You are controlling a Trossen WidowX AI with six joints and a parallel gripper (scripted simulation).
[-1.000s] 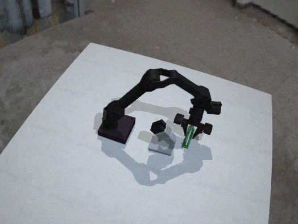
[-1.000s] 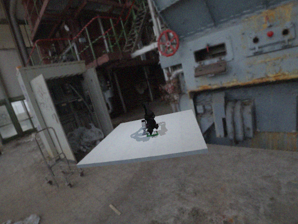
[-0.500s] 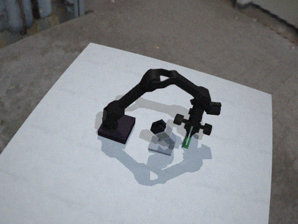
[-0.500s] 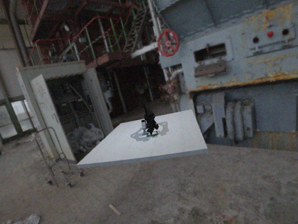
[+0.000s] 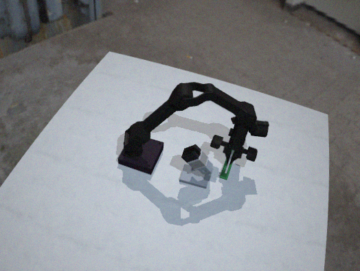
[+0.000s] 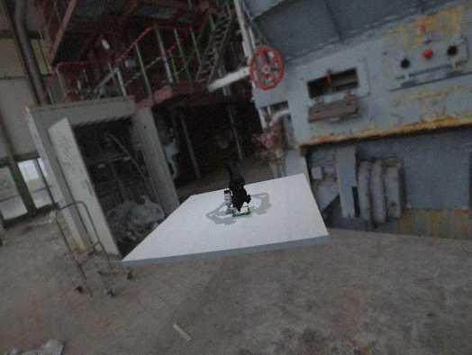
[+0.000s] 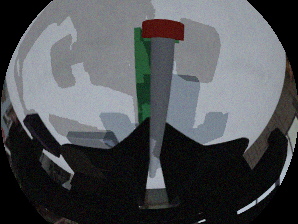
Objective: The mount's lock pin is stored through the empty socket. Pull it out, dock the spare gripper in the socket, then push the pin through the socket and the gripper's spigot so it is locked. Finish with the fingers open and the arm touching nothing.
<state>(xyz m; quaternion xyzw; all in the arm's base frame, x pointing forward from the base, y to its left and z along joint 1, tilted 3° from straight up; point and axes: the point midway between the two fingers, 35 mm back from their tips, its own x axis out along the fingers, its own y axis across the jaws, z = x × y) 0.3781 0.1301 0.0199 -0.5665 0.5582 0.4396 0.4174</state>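
My gripper (image 5: 229, 161) (image 6: 239, 210) (image 7: 152, 121) is shut on the lock pin (image 5: 227, 167) (image 7: 161, 80), around its grey shaft. The pin's red head (image 7: 163, 30) is at the top of the wrist view, beyond the fingertips. The pin runs along the narrow green rack (image 5: 224, 177) (image 6: 240, 214) (image 7: 143, 65) and appears slightly above it; whether they touch cannot be told. The grey mount (image 5: 185, 174) (image 6: 227, 200) stands beside the rack, toward the arm's base. A black hexagonal block (image 5: 191, 153) tops it; whether this is the docked spare gripper cannot be told. The socket's hole is not visible.
The arm's dark purple base block (image 5: 154, 155) stands on the white table (image 5: 103, 220) (image 6: 194, 239), beyond the mount from the rack. The arm arches over the mount. Its shadows lie across the table around the mount and rack.
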